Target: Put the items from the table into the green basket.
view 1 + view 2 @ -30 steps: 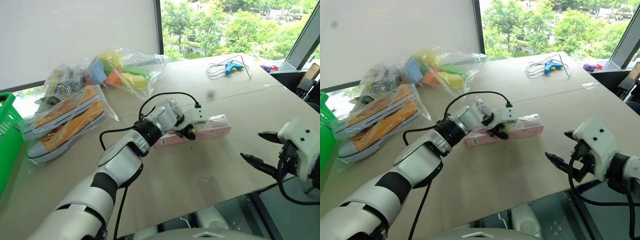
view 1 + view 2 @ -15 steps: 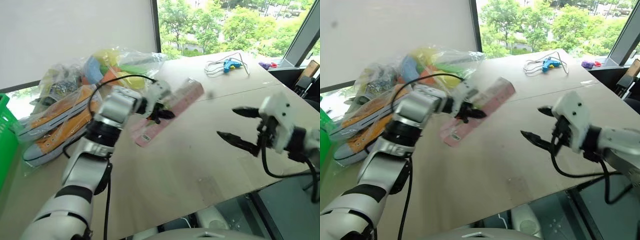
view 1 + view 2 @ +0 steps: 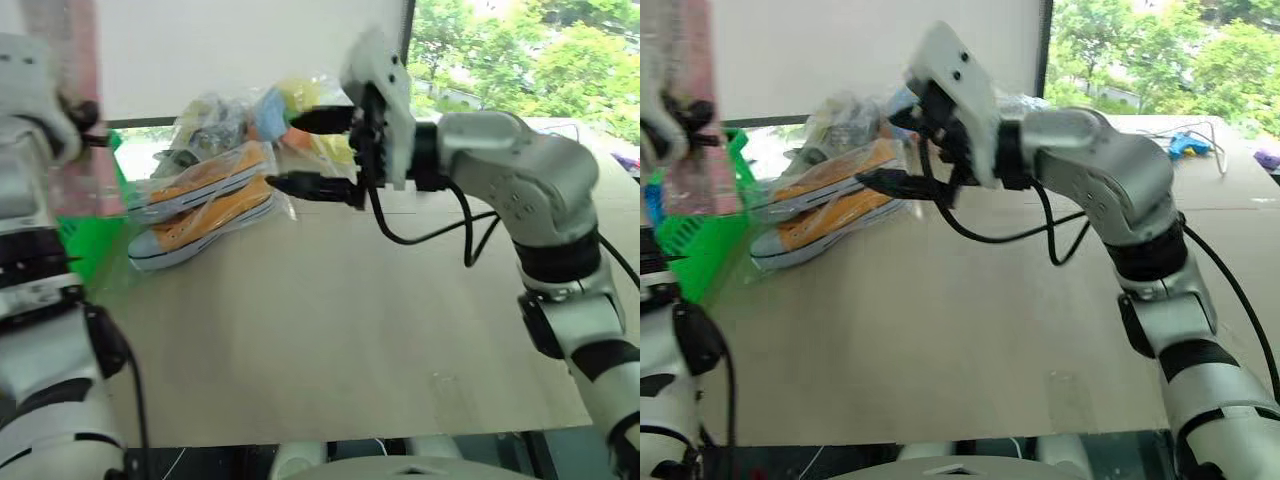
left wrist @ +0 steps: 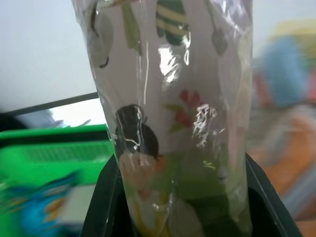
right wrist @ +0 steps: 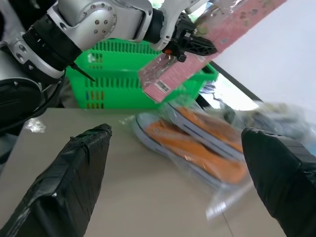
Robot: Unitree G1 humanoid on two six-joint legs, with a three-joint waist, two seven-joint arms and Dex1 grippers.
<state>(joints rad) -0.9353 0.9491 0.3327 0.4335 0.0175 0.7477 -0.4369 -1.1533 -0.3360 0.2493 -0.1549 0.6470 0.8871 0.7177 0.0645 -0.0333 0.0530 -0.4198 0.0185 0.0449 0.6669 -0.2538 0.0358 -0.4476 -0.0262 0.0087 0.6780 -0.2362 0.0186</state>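
A: What does the pink box (image 5: 232,27) look like? Where is it?

B: Long, flat and pink, wrapped in clear crinkled film; small flower and leaf prints run along its face, and a white label sits at one end; it is up in the air above the green basket (image 5: 123,79), tilted, clear of the worktop (image 3: 330,320).

A: Who has it?

B: The left hand (image 5: 185,42) is clenched on it near the labelled end; in the left wrist view the two black fingers (image 4: 106,202) press on either side of the wrapped box.

A: And the basket?

B: Bright green with lattice sides, off the worktop's left edge, just below the box.

A: Anything else nearby?

B: A clear bag of orange-and-white shoes (image 3: 205,205) lies on the worktop beside the basket; bags of colourful pieces (image 3: 270,110) sit behind it.

A: The right hand?

B: The right hand (image 3: 318,152) hangs above the worktop near the shoes, fingers spread apart, grasping nothing.
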